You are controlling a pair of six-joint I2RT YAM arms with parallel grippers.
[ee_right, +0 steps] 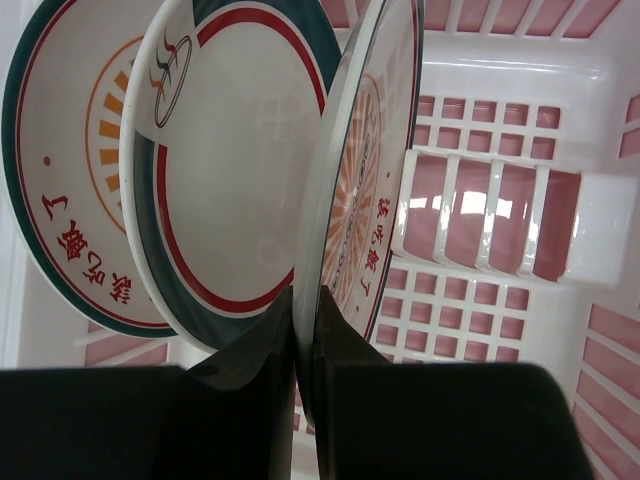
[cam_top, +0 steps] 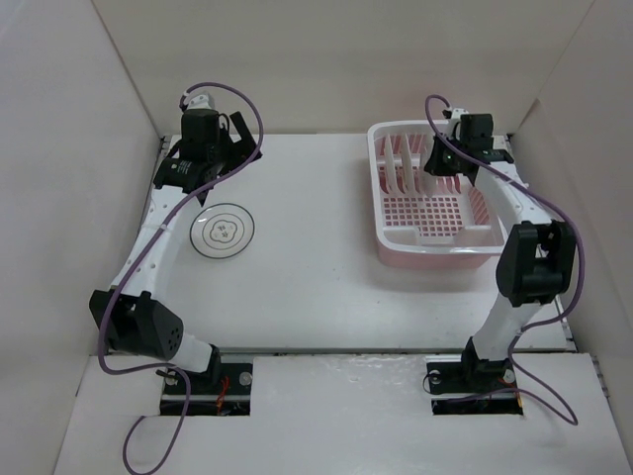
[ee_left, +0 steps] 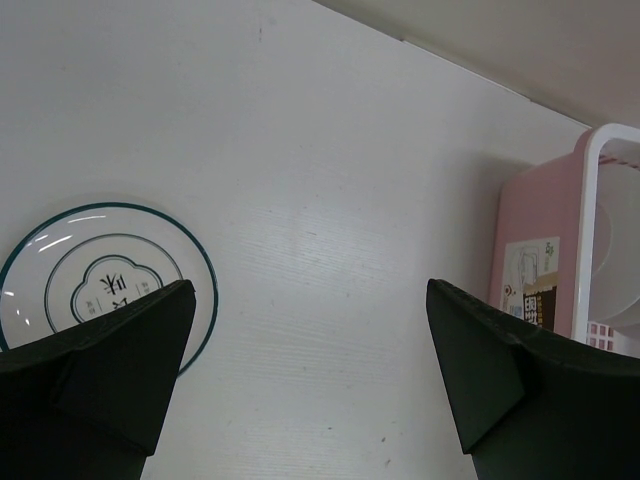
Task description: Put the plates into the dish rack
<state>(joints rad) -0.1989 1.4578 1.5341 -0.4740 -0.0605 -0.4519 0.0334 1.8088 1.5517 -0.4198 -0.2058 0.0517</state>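
Observation:
The pink dish rack (cam_top: 475,240) stands at the right; its pink wall also shows in the left wrist view (ee_left: 535,240). My right gripper (ee_right: 306,300) is shut on the rim of a plate with an orange sunburst centre (ee_right: 375,150), held on edge inside the rack (ee_right: 500,150). Two plates stand in the rack beside it: a teal-and-red-ringed one (ee_right: 230,170) and another sunburst one (ee_right: 70,180). A teal-ringed plate (cam_top: 224,232) lies flat on the table, seen in the left wrist view (ee_left: 90,270). My left gripper (ee_left: 310,380) is open above the table, behind that plate.
White walls enclose the table (cam_top: 307,228) on three sides. The rack's white divider prongs (cam_top: 398,163) stand at its back left. The left arm stretches along the left wall.

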